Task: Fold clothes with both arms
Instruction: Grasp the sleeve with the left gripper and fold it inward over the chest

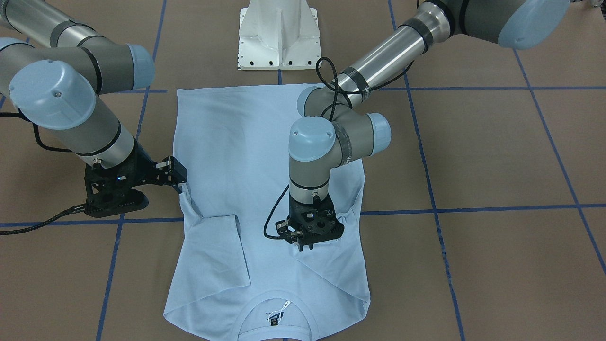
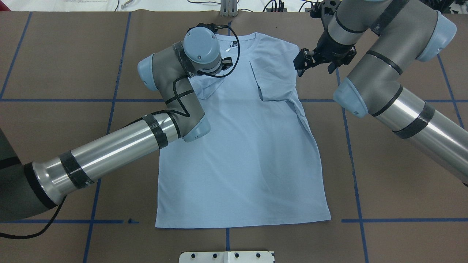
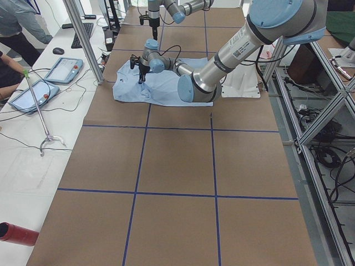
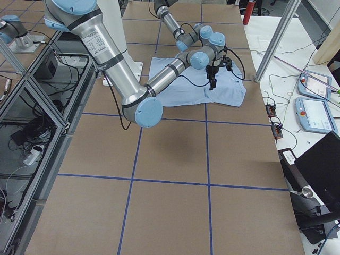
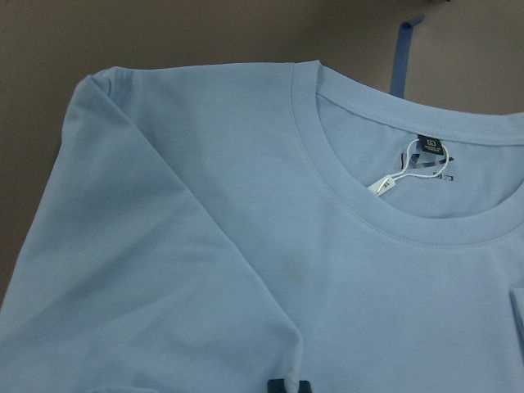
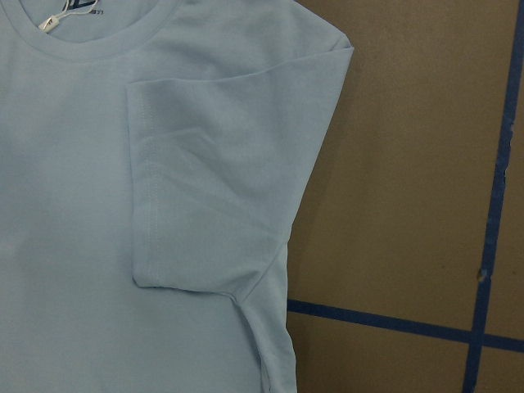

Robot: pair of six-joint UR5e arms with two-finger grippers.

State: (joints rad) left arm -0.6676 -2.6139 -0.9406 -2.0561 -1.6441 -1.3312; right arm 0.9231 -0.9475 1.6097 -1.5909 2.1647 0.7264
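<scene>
While the T-shirt (image 2: 241,153) lies flat on the brown table (image 2: 384,164), hem toward the white pedestal (image 1: 279,35) and collar (image 5: 327,164) at the far end, both sleeves sit folded inward onto the body. The sleeve on the robot's right (image 6: 213,180) is flat, hem edge running along the chest. The sleeve on the robot's left (image 5: 164,270) makes a long diagonal crease.

Left gripper (image 1: 305,246): tilted over that left sleeve fold, tips on the cloth. Jaws look narrow, tips close together. Can't tell if fabric is pinched between them.

Right gripper (image 2: 299,65): pointing almost straight down, just beside the shirt's right edge near the armpit, above bare table. Jaws spread wide, nothing in them.

Dark neck label (image 5: 429,148) and a small white tag (image 5: 383,187) show inside the collar. Blue tape lines (image 6: 491,205) grid the table.
</scene>
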